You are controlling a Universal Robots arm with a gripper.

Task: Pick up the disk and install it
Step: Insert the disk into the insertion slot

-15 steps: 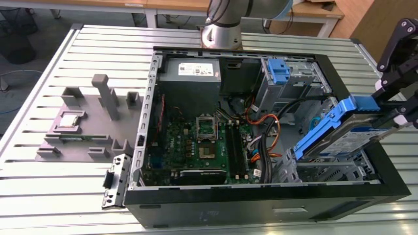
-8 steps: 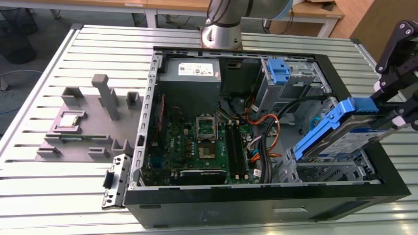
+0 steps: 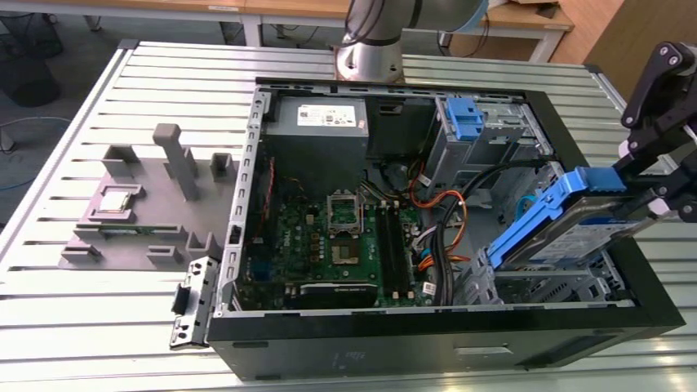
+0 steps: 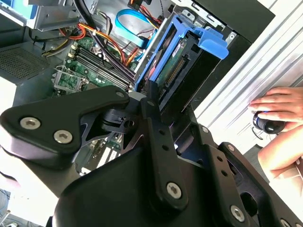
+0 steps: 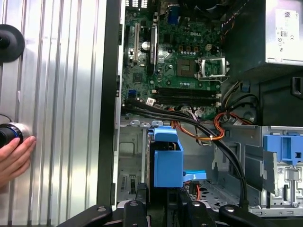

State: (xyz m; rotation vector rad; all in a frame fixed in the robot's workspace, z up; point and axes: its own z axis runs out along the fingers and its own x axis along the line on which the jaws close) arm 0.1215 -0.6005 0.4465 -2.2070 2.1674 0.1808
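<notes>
The disk (image 3: 572, 220), a silver drive in a blue plastic carrier, hangs tilted above the metal drive cage (image 3: 544, 286) at the front corner of the open computer case (image 3: 436, 335), on the exterior view's right. My gripper (image 3: 651, 208) is shut on the disk's raised outer end. The lower end dips toward the cage. In the second wrist view the disk (image 4: 175, 61) stands just past my fingers (image 4: 150, 101), with its connector edge showing. In the first wrist view the blue carrier (image 5: 168, 158) sits straight above the gripper (image 5: 161, 196), over the cage.
Inside the case lie the motherboard (image 3: 326, 237), a grey power supply (image 3: 318, 117), orange and black cables (image 3: 446, 204) and a blue latch piece (image 3: 463, 121) on the upper bay. A grey fixture (image 3: 142, 212) stands on the slatted table. A person's hand (image 5: 14, 156) rests beside the case.
</notes>
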